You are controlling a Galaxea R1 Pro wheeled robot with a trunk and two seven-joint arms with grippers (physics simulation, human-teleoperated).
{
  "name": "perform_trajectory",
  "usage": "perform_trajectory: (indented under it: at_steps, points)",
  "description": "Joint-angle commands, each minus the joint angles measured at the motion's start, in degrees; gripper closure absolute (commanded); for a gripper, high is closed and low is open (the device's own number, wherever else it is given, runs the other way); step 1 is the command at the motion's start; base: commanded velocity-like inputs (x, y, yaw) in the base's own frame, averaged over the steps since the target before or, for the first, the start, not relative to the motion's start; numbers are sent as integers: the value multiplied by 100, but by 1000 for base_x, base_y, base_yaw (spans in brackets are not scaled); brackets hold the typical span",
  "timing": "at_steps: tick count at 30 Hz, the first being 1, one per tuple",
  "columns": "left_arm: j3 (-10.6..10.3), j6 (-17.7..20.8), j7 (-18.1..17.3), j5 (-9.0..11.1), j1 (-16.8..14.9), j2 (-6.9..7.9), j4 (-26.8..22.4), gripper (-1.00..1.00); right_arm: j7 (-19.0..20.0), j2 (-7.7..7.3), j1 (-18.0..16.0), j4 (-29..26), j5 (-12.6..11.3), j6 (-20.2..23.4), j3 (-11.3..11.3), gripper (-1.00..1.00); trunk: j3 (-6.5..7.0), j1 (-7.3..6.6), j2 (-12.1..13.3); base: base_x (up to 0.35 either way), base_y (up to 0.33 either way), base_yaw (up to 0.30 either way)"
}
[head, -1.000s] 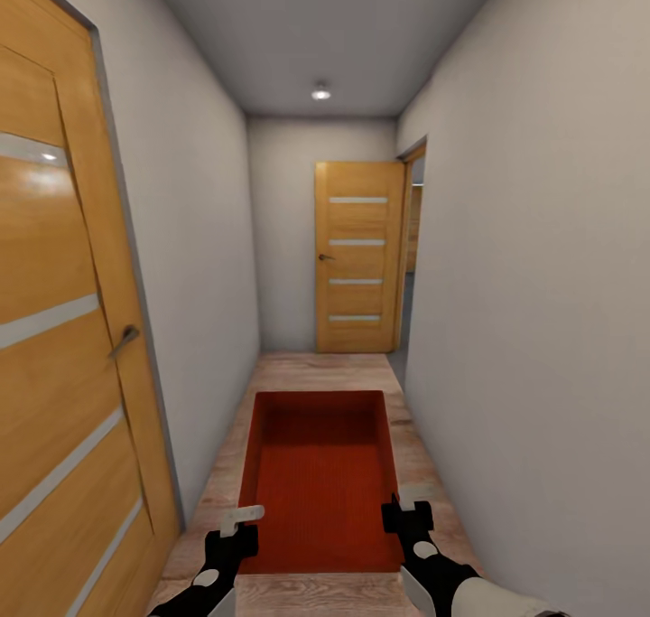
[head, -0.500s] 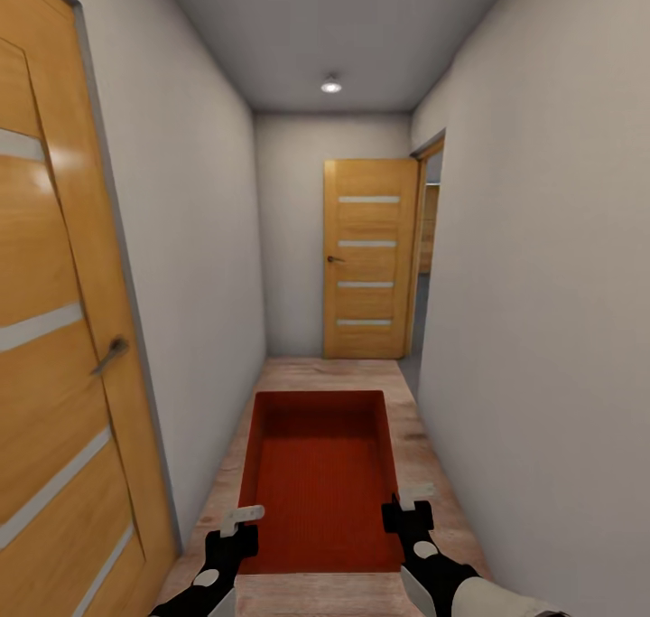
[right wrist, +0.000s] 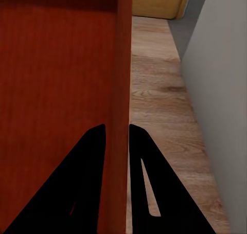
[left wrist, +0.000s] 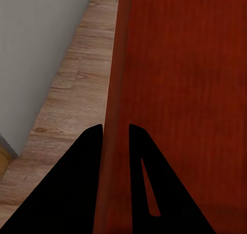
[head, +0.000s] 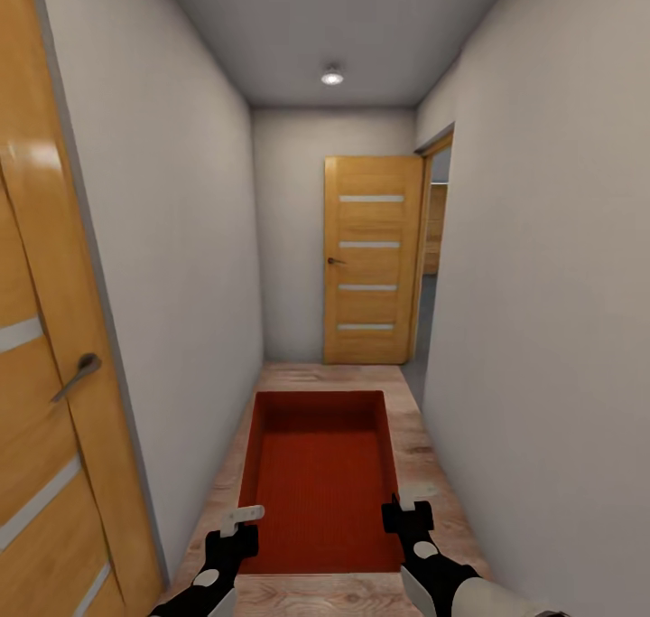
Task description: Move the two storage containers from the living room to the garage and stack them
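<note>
I hold one red-orange storage container [head: 320,481] out in front of me, open top up, above a light wood plank floor. My left gripper [head: 242,518] is shut on its left wall, and the left wrist view shows that thin wall [left wrist: 114,115] pinched between the two black fingers. My right gripper [head: 404,507] is shut on the right wall [right wrist: 122,90] in the same way. The container is empty inside. The corridor I am in has white walls.
A narrow corridor runs ahead. A closed wooden door [head: 50,355] with a lever handle is close on the left. At the far end an open wooden door [head: 370,260] stands beside a doorway [head: 431,265] on the right. Walls press close on both sides.
The view has moved forward along the corridor: the left door has slid toward the picture's edge and the far door looks slightly nearer. Both grippers and the container keep their places relative to me.
</note>
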Motion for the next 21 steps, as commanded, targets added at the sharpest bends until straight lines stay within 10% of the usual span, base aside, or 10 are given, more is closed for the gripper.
perform_trajectory:
  at_steps: [1,21]
  points:
    - [74,-32,59,-100,-6,19,-28,100,170,1,-7,17,-49,9,-248,100,-8,4,-5,322,0,0]
    - [74,-32,59,-100,-6,19,-28,100,164,1,-7,17,-47,12,-248,100,-8,4,-5,322,0,0]
